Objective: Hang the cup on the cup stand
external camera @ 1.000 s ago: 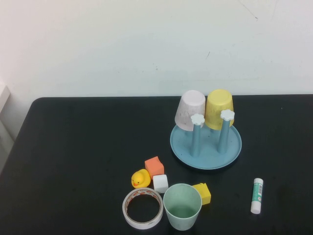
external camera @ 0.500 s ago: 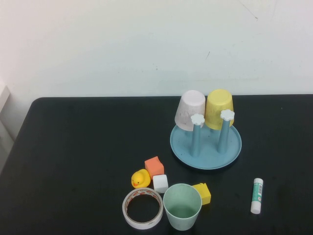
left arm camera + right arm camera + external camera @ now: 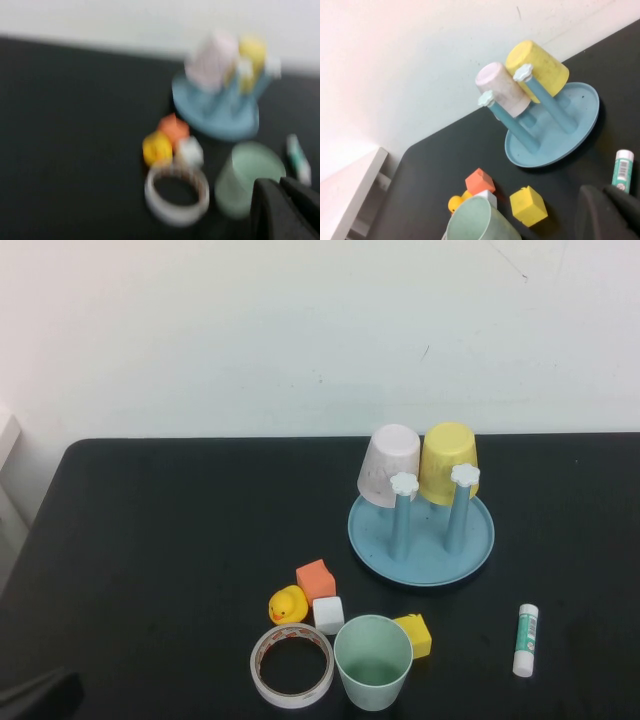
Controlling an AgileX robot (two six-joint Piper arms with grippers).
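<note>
High view first, and a dark shape is cut off by the frame's near left corner: the left gripper (image 3: pixel 35 695), too little of it showing to tell whether it is wide or narrow. Its wrist camera gives only a dark edge of the tool over a blurred table. The right gripper (image 3: pixel 610 212) is out of the high view; its wrist camera catches just a dark bulk beside the glue stick (image 3: pixel 525 639), so cannot tell there either. The cup (image 3: pixel 372 661) stands upright, mouth up, at the near edge, its base just inside the frame. Touching it on the left lies a tape roll (image 3: pixel 291 665); a yellow block (image 3: pixel 414 633) peeks from behind on the right. The cup stand (image 3: pixel 421 536) sits farther back, a pinkish-white cup (image 3: pixel 388 466) and a yellow cup (image 3: pixel 448 462) inverted on its rear posts, two front posts bare. Black tabletop (image 3: pixel 170 540), plain white wall (image 3: pixel 250 330) behind.
</note>
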